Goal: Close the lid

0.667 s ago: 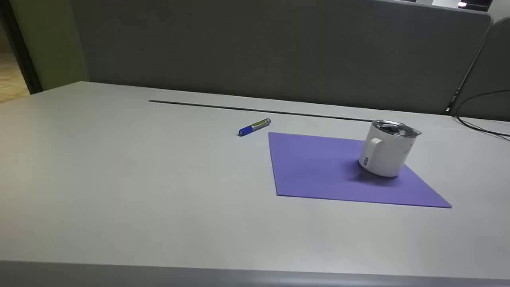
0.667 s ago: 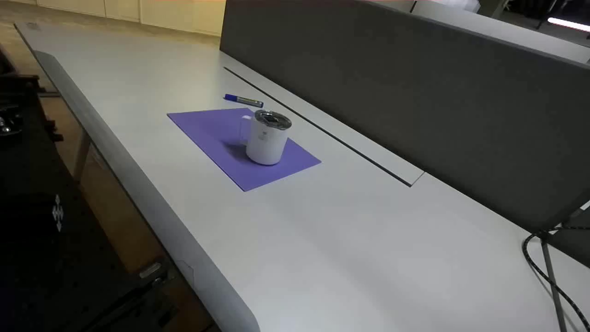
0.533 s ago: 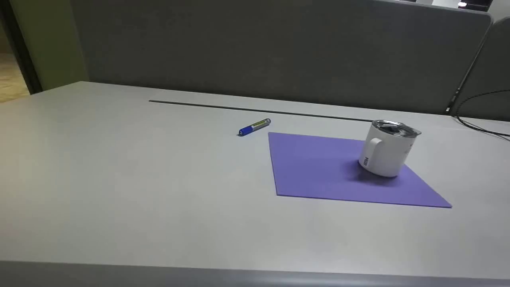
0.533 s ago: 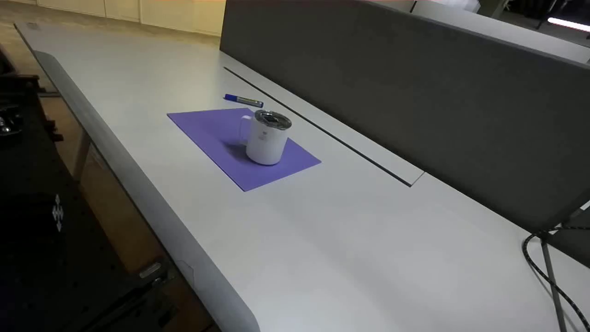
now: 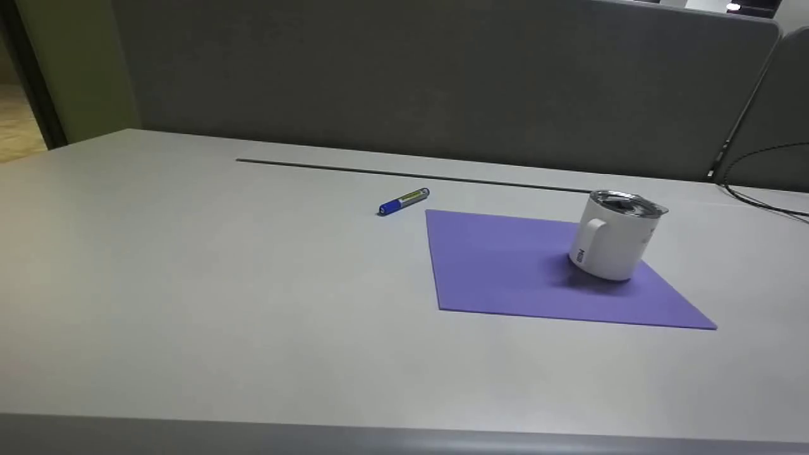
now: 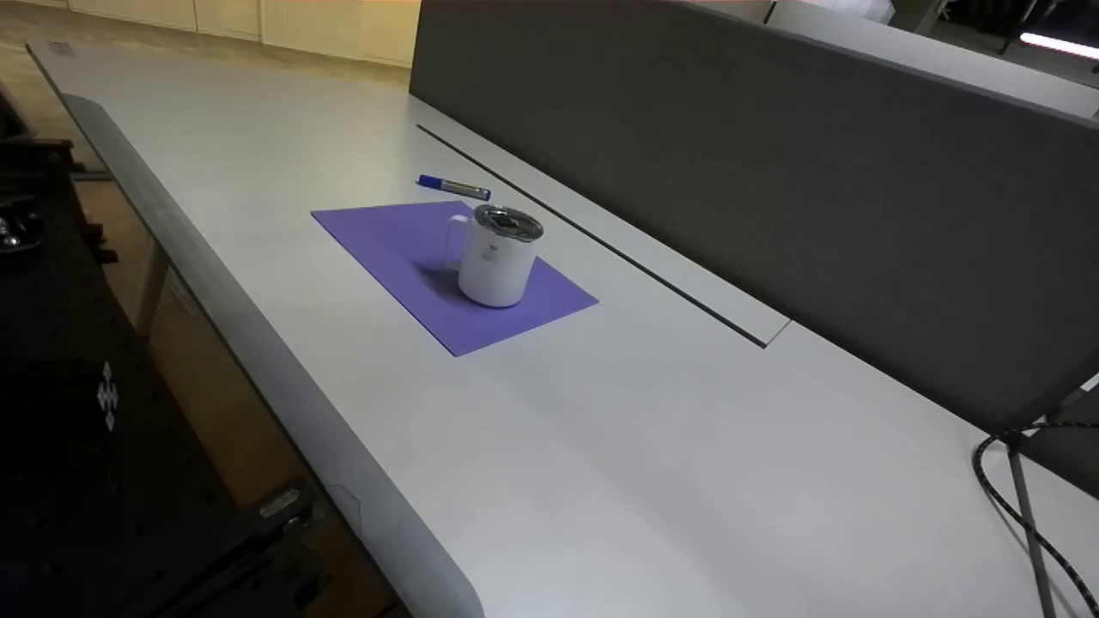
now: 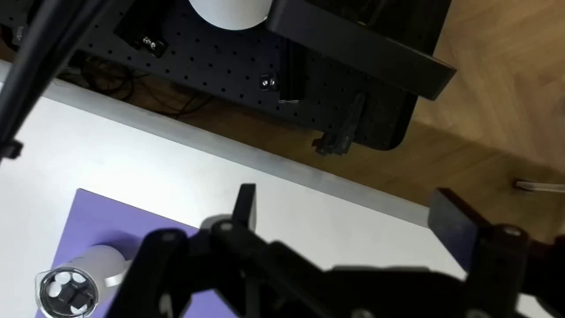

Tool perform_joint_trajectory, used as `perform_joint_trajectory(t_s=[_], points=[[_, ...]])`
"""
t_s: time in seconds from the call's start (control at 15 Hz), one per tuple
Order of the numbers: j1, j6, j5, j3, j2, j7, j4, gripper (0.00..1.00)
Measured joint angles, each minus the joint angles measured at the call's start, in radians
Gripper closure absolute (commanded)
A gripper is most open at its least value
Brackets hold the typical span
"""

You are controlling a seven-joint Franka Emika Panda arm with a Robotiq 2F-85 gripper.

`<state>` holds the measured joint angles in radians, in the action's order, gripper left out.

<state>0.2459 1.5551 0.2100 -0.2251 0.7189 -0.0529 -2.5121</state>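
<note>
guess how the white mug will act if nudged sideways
The white mug would probably slide before tipping, being squat and upright on the purple sheet. Its protruding handle could catch and swivel the mug. The lid looks seated on top, so it would likely ride along.

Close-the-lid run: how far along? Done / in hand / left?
Done: the lid sits on top of the mug in both exterior views. In hand: nothing; the gripper is open in the wrist view, and neither exterior view shows it at the mug. Left: probably reaching the lid and pressing or shutting it; no view settles whether it is fully closed.
</note>
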Motion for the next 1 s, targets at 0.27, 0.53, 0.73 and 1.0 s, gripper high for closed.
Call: perform_joint_trajectory(t_s=[0.27, 0.53, 0.73, 1.0], points=[[-0.060, 0.155, -0.078, 0.001, -0.022, -0.002, -0.037, 0.00], [-0.180, 0.441, -0.238, 0.024, -0.088, -0.017, -0.127, 0.00], [-0.286, 0.621, -0.382, 0.054, -0.181, -0.050, -0.162, 0.00], [-0.408, 0.670, -0.481, 0.128, -0.375, -0.073, -0.093, 0.00]])
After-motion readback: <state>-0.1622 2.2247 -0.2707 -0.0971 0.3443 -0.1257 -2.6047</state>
